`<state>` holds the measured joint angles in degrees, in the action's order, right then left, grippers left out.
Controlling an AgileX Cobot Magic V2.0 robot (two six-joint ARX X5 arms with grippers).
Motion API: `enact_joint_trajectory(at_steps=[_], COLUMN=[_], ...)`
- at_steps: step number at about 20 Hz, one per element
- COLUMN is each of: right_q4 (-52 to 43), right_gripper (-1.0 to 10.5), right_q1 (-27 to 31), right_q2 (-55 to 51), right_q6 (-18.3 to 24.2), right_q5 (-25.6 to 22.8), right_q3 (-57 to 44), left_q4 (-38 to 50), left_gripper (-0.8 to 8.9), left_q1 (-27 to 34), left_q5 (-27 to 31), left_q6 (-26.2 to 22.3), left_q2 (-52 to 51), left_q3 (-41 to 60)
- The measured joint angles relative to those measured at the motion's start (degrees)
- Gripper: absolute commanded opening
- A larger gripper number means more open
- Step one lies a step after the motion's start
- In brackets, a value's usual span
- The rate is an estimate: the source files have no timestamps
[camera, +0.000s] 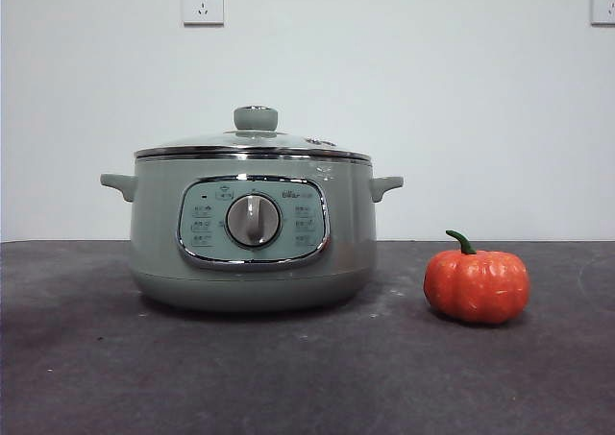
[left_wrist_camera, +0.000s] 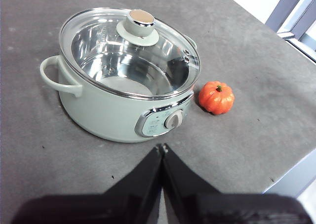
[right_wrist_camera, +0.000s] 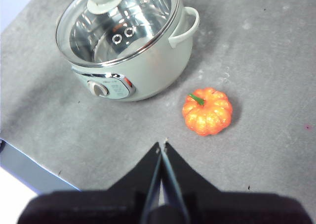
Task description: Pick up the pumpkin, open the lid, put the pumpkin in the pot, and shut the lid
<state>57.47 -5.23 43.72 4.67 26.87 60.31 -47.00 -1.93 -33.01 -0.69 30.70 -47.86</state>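
End effectors both hang above the desk (camera: pixel 307 377) with jaws pressed together, the left end effector (left_wrist_camera: pixel 162 147) facing the pot (camera: pixel 252 229), the right end effector (right_wrist_camera: pixel 162 145) near the pumpkin (right_wrist_camera: pixel 207 112). Pumpkin sits just beside the pot, apart from it; the lid (left_wrist_camera: pixel 129 52) rests on the pot.

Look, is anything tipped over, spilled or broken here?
Nothing stands out. The lid sits level on the pot, and the pumpkin stands upright beside it on the table, stem up. No spills show.
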Motion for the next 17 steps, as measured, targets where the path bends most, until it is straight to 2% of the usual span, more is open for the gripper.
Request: enact_joint_trajectory(at_steps=[1,2,3,4,5,6,13,17], right_q4=[0.0,0.0,0.0,0.0,0.0,0.0,0.0,-2.97], right_gripper=[0.2,0.9,2.8,4.9,6.9,7.5,7.5,7.5], right_q1=[0.0,0.0,0.0,0.0,0.0,0.0,-0.24,-4.7], right_q2=[0.02,0.02,0.02,0.02,0.02,0.02,2.12,7.39], right_q6=[0.26,0.37,0.55,0.55,0.52,0.48,-0.17,-0.35], right_q5=[0.0,0.0,0.0,0.0,0.0,0.0,-0.04,-2.14], right_q3=[0.0,0.0,0.0,0.0,0.0,0.0,0.0,0.09], left_q4=[0.0,0.0,0.0,0.0,0.04,0.09,0.11,0.17], left_gripper=[0.81,2.68,5.66,7.34,7.83,7.82,7.82,7.82], left_q1=[0.0,0.0,0.0,0.0,0.0,0.0,0.0,0.0], left_q5=[0.0,0.0,0.02,0.04,0.09,0.09,0.07,0.11], left_q6=[-0.2,-0.22,-0.26,-0.33,-0.37,-0.37,-0.55,-0.66], left_q2=[0.0,-0.02,-0.02,-0.02,-0.02,-0.02,-0.02,-0.02], left_q3=[0.02,0.02,0.0,0.0,0.0,0.0,0.0,0.0])
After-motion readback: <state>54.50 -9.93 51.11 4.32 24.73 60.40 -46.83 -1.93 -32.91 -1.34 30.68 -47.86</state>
